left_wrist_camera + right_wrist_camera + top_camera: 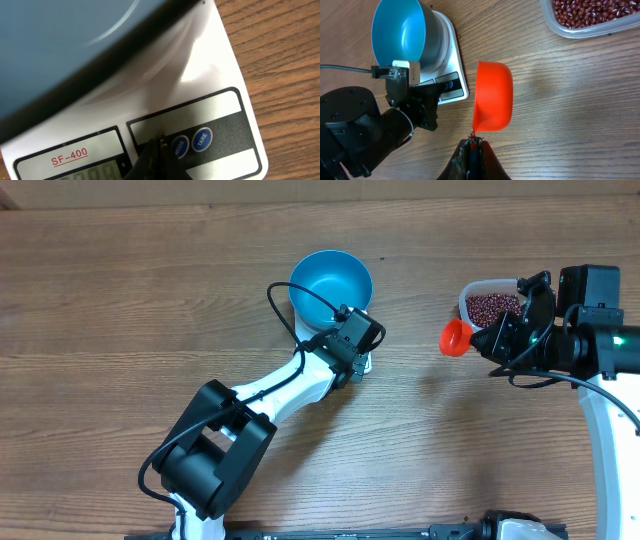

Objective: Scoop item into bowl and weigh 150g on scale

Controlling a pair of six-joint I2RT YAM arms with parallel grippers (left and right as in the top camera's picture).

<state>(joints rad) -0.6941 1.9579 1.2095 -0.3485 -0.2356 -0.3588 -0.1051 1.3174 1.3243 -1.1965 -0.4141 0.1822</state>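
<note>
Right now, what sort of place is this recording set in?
Probably a lab tabletop staged for kitchen weighing: wood-grain table, white scale under a blue bowl, clear tub of red-brown beans.

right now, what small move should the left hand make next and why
Probably lift the shut left hand up off the scale's buttons: the display is already on, and the hand's tip is beside MODE.

2 arms out. Left arm (300,380) stretches diagonally forward; left gripper (157,150) closed, tips pointing down. Right arm (598,415) reaches left; right gripper (475,144) pinches scoop (492,95) handle.
</note>
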